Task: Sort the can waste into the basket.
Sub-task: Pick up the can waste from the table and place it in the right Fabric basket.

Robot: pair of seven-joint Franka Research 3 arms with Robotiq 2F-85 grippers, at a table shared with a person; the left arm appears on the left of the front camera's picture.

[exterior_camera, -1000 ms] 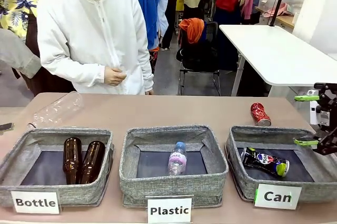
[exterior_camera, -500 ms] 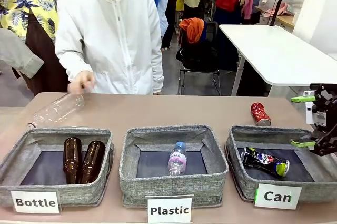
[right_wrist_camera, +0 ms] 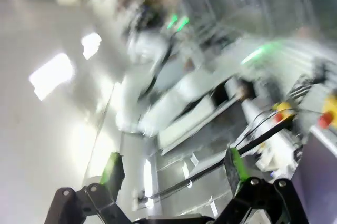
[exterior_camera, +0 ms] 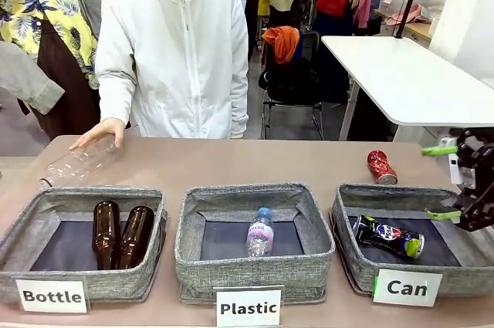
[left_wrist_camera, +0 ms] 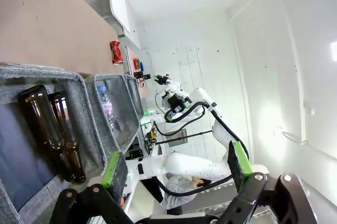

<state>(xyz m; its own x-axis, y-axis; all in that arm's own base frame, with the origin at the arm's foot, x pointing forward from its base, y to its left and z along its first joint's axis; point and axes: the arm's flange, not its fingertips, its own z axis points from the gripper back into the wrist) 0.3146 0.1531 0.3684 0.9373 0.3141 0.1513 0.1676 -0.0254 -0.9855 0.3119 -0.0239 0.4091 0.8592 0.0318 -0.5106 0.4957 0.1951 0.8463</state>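
**Red can left to sort, dark can already in the basket**

The grey fabric basket [exterior_camera: 345,224] labelled "Can" holds one of the two crushed cans. The dark can [exterior_camera: 390,237] lies on its side on the basket's floor. The red can [exterior_camera: 380,167] sits on the bare table just beyond the basket's far rim, apart from it. The job looks half done, and the step in hand is most likely the reach for the red can.

The right claw [exterior_camera: 441,181] hangs over the basket's right end, its green-padded fingers spread wide with nothing between them. The left claw [left_wrist_camera: 176,165] is also spread and empty. It looks past the bin [left_wrist_camera: 87,124] of brown bottles [left_wrist_camera: 45,126], two bins over from the basket.

The next move probably calls for the right claw to pass the basket's far rim, come down around the red can, close on it and carry it back over the rim. The can is crushed and uneven, so a grip across its middle seems safest.

A person's hand [exterior_camera: 100,131] rests on a clear plastic bottle [exterior_camera: 77,164], well away from the basket.
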